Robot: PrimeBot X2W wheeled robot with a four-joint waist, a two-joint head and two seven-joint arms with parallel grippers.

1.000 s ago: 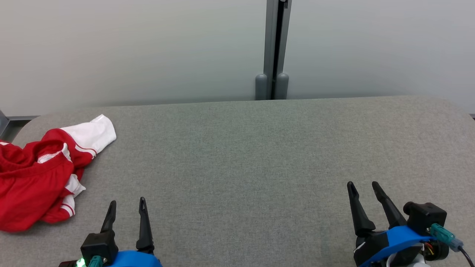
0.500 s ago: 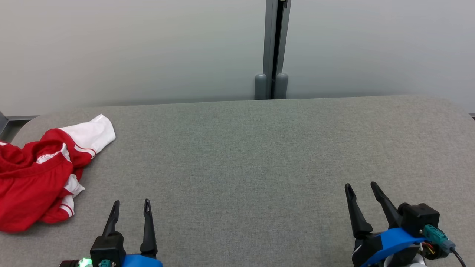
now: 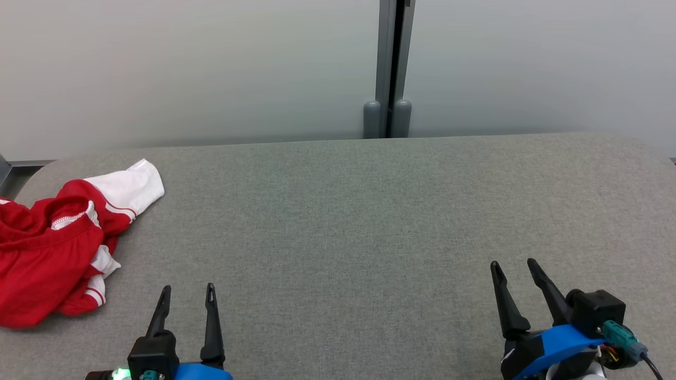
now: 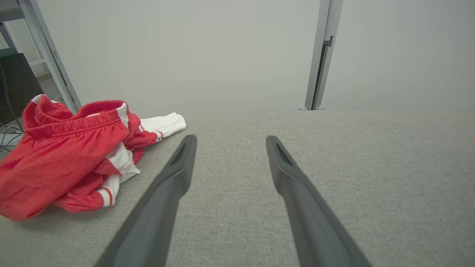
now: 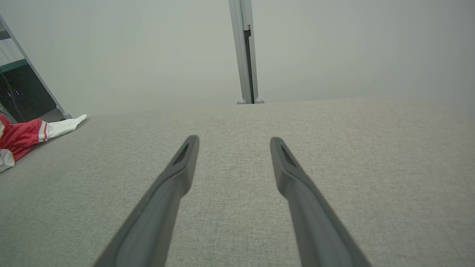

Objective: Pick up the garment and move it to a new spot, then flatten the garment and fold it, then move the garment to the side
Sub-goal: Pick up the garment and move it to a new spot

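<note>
My left pincer (image 3: 188,288) and right pincer (image 3: 513,264) both gape empty, garment (image 3: 47,248) lies bunched at the table (image 3: 369,237) far-left edge, so a shallow one-layer pinch could slip or drag it overboard.

Even, diffuse light is noted throughout; faint shadow is cast beneath the garment (image 3: 42,258); wrist-view edges are perhaps slightly bowed.
</note>
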